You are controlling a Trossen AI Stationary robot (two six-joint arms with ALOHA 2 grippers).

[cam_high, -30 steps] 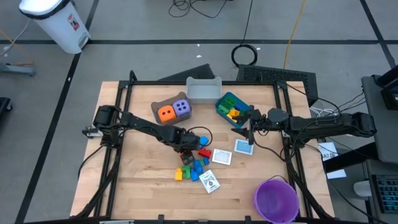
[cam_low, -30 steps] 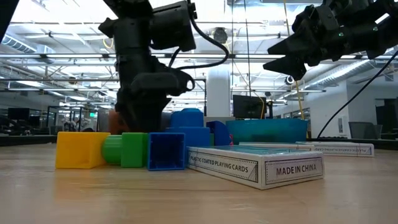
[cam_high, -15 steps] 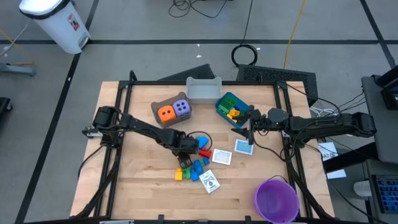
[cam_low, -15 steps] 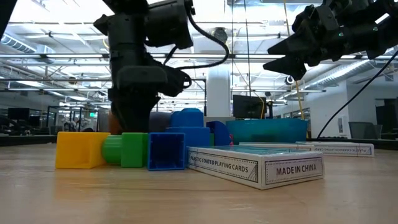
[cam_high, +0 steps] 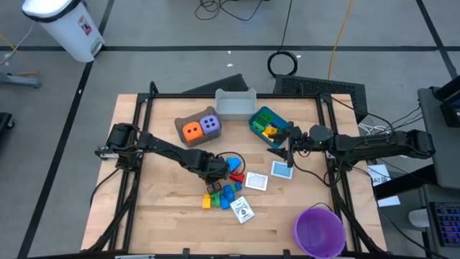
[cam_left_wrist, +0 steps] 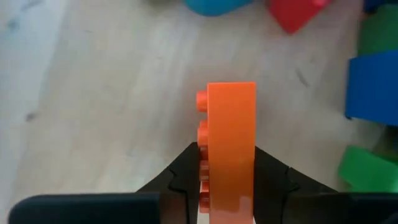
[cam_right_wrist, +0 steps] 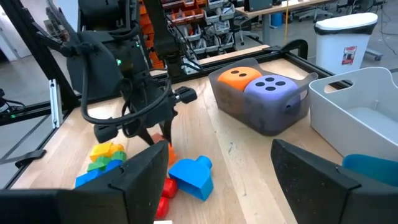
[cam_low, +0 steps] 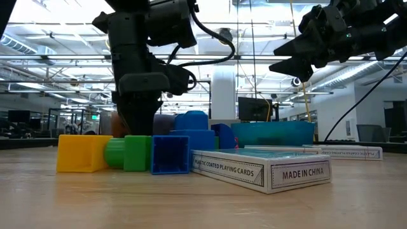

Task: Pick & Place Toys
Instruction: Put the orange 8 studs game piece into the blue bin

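Near the table's middle, just beside the heap of bricks: left gripper (cam_high: 213,175) pinching an orange brick (cam_left_wrist: 231,149), one finger (cam_left_wrist: 180,180) on the studded face, the other on the opposite flat face. Brick on edge, long axis running straight out from the wrist, away from the fingers; studs pointing sideways, toward one finger. Bare wood (cam_left_wrist: 93,93) under it; whether touching or just off the surface, cannot tell. Just beyond the brick's far end: a red brick (cam_left_wrist: 295,12) and a blue piece (cam_left_wrist: 214,5); off to one side, a blue brick (cam_left_wrist: 372,87) and a green brick (cam_left_wrist: 367,174).

Seen level across the table: yellow brick (cam_low: 82,152), green brick (cam_low: 130,152) and blue brick (cam_low: 170,154) in a row, touching, with boxed playing cards (cam_low: 261,170) beside them.

Toward the back, orange die (cam_high: 191,131) and purple die (cam_high: 210,125) side by side in the brown bin (cam_high: 181,121).

At the right, over a white card (cam_high: 281,170) near the blue bin (cam_high: 257,122): right gripper (cam_high: 282,149), fingers spread, nothing between them.
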